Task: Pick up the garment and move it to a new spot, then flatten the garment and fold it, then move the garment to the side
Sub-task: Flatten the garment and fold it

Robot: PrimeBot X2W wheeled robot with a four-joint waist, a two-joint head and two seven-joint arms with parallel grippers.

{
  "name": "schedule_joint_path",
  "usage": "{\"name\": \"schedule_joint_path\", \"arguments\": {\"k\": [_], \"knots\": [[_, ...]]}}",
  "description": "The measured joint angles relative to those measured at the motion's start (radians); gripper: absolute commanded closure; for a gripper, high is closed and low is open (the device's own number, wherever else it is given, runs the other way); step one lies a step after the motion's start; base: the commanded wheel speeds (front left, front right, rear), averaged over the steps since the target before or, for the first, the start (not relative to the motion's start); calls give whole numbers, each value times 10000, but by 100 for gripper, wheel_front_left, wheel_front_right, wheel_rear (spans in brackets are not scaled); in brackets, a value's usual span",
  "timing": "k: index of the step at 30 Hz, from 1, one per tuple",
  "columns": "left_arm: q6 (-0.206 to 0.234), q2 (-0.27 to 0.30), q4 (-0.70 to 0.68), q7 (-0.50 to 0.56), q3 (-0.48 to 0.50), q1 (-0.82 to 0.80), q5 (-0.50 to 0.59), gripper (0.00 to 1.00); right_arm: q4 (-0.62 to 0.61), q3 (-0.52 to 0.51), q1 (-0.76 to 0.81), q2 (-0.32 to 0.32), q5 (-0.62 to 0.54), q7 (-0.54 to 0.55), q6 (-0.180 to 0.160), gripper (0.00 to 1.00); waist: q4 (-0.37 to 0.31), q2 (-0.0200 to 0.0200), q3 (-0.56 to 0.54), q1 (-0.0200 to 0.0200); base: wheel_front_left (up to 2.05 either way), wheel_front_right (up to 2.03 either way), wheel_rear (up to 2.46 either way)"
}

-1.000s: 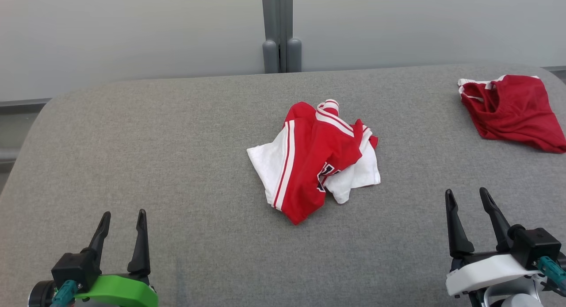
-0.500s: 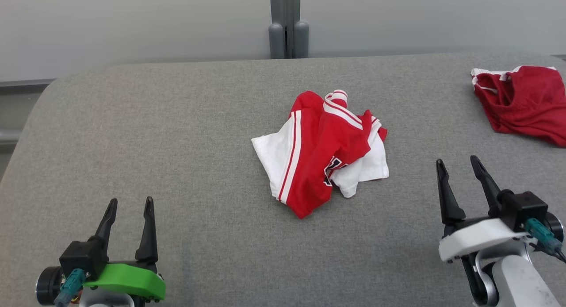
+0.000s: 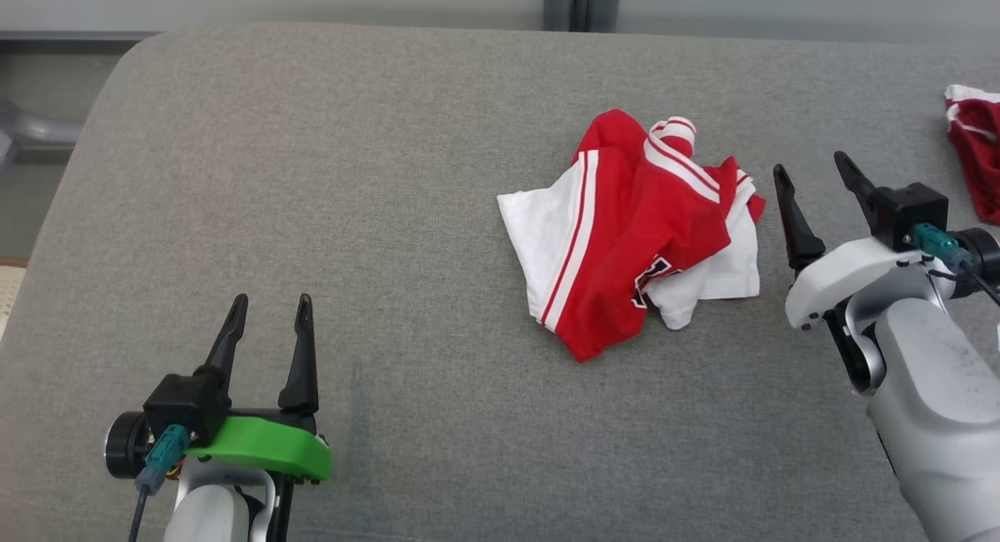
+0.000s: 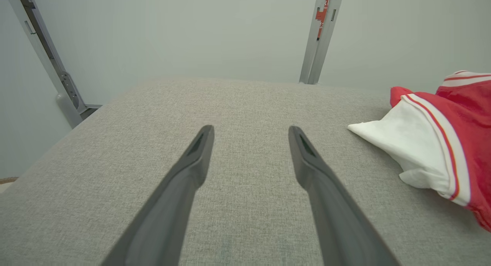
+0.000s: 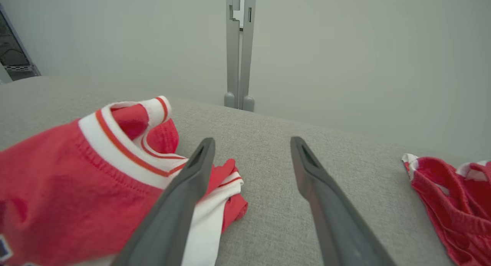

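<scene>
Dark-fingered right claw (image 3: 810,164), spread wide and empty, with the crumpled red-and-white garment (image 3: 625,229) just to its left on a grey cushion (image 3: 375,214): probably light, limp, snag-free cloth, best pinched at the raised striped band; left claw (image 3: 273,298) likewise spread, well apart.

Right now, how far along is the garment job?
Done: nothing yet. The garment lies crumpled on the grey surface, unheld. In hand: the right gripper stands open close beside the garment's edge, seemingly lined up for a pick; the left gripper is open, well apart. Left: pick up, move, flatten, fold, set aside.
</scene>
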Motion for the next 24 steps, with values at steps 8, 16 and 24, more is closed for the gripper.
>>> {"name": "schedule_joint_path", "arguments": {"k": [8,16,24], "knots": [[-31,-148,90,0,-374,-477,-6,0,2464,589,-1553,-238,299,44,0,0,705,0,636,0,0,0,0],[-12,-182,205,0,-731,-679,-332,0,4280,1053,-2290,-186,1072,489,-2,58,1374,0,1127,0,0,0,0],[151,-184,234,0,-786,-690,-454,0,4364,1779,-2608,-399,1565,125,-4,100,1598,0,1241,0,0,0,0]]}}
